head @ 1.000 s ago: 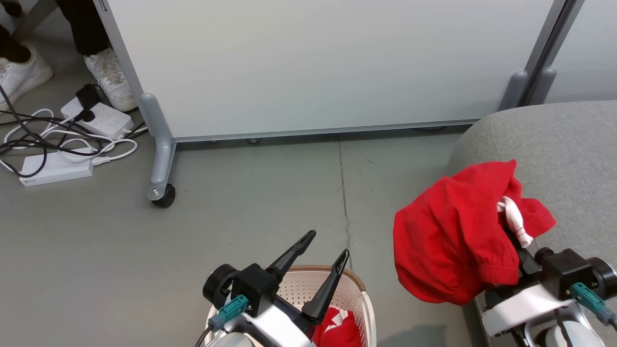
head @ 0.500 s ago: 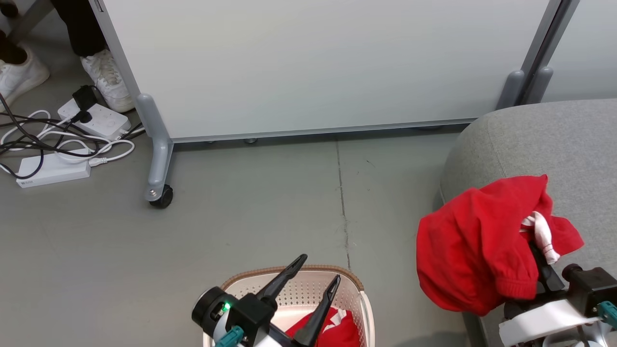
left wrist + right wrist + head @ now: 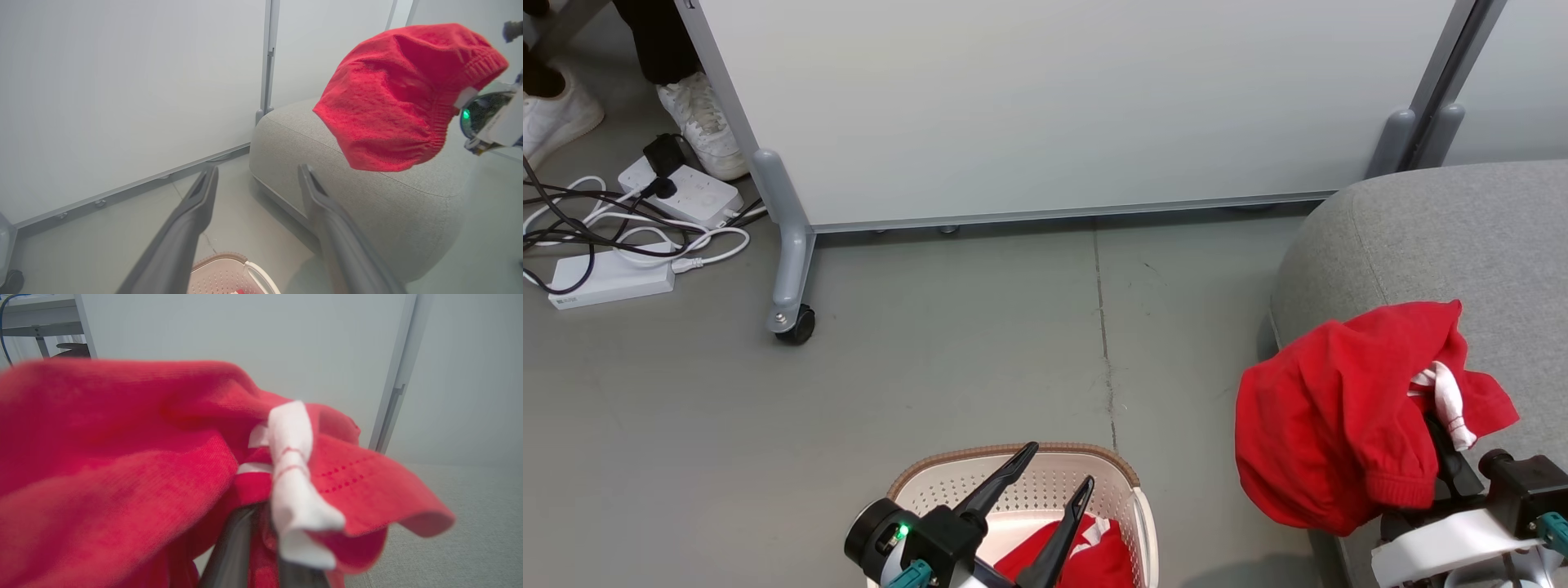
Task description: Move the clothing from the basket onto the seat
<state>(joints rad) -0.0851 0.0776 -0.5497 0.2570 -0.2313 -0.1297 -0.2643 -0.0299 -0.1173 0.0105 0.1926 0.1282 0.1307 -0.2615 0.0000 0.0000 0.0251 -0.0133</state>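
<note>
A bright red piece of clothing (image 3: 1331,425) with a white trim band hangs in the air over the left edge of the grey seat (image 3: 1437,245), draped around my right gripper (image 3: 1441,441), which is shut on it. In the right wrist view the red clothing (image 3: 122,457) covers most of my dark fingers (image 3: 237,543). The left wrist view shows the same clothing (image 3: 400,94) above the seat (image 3: 367,196). My left gripper (image 3: 1045,474) stands open over the cream basket (image 3: 931,486), where another red garment (image 3: 1086,555) lies.
A wheeled grey-framed white partition (image 3: 1045,106) stands behind, its caster (image 3: 796,325) on the floor. Power strips and tangled cables (image 3: 629,229) lie at the far left. A person's white shoes (image 3: 698,122) stand beside them. Bare grey floor spreads between partition and basket.
My right gripper carried the red clothing rightward, farther over the seat's edge. The left gripper sank lower over the basket and stayed open. The camera view shifted a little.
</note>
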